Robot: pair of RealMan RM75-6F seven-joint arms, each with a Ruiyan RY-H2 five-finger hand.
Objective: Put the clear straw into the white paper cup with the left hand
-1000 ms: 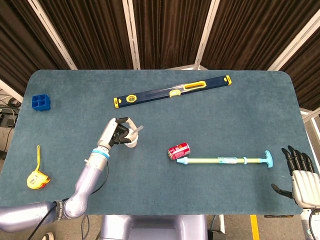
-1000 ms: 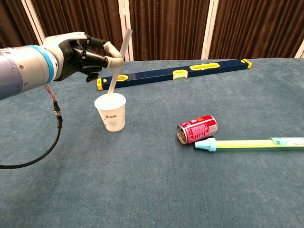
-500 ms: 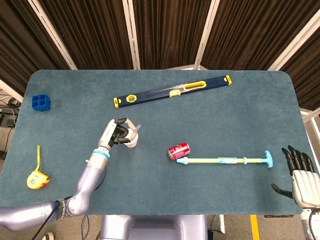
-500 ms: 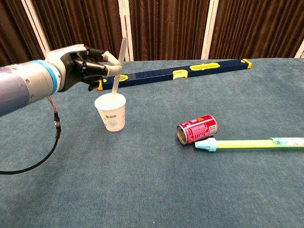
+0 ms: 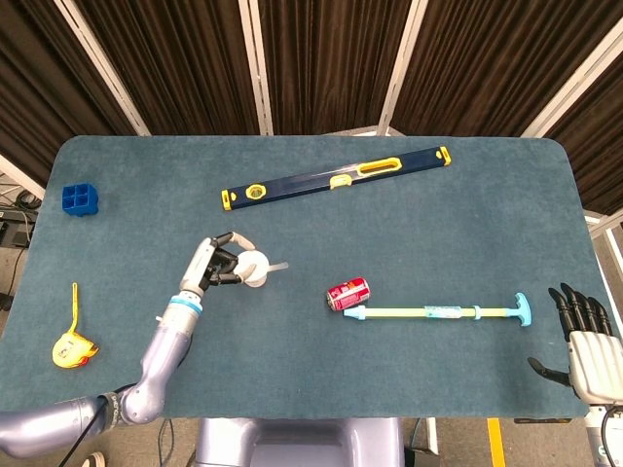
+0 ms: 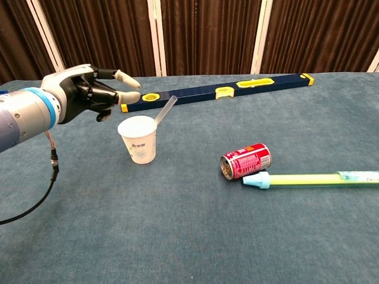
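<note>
Well, your clear straw (image 6: 165,111) stands in the white paper cup (image 6: 138,138), leaning on its rim (task looks done). Your left hand (image 6: 89,92) hovers beside it, fingers spread, holding nothing; only pulling that arm clear remains.

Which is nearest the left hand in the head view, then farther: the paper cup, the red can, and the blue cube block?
1. White paper cup, just right of the left hand.
2. Red can, farther right.
3. Blue cube block, far left edge.
</note>
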